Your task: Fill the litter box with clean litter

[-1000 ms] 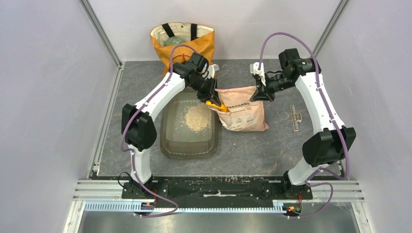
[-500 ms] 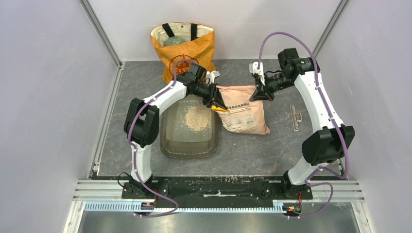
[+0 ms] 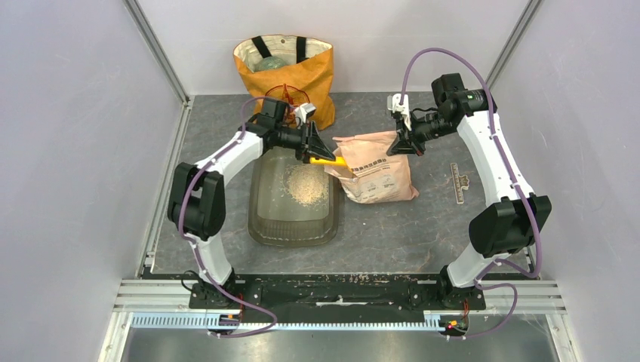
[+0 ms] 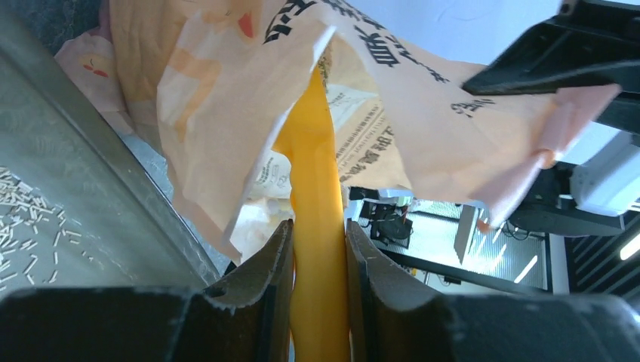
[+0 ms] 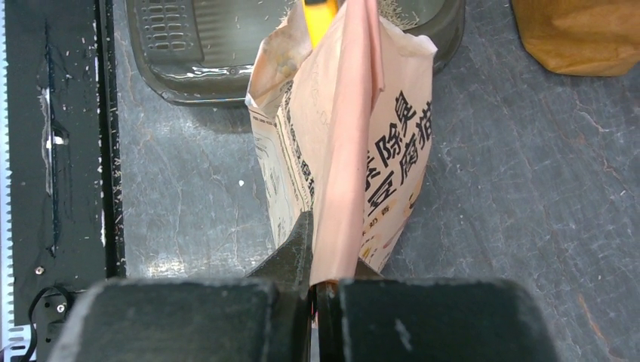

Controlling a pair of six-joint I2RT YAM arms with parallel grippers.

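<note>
I have my left tool (image 4: 317,235) clamped on the scoop (image 4: 313,162), which aims straight ahead into the bag (image 4: 434,113). My right tool (image 5: 315,260) pinches the bag, and the litter box (image 4: 53,154) is just left of it.

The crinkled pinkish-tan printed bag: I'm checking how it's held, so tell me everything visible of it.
The crinkled pinkish-tan printed bag looks like paper, with black characters on its sides. It rests on the dark grey table, right of the smoky plastic litter box. The right gripper pinches its top flap, holding the mouth open; the orange plastic scoop, held by the left gripper, reaches inside.
</note>
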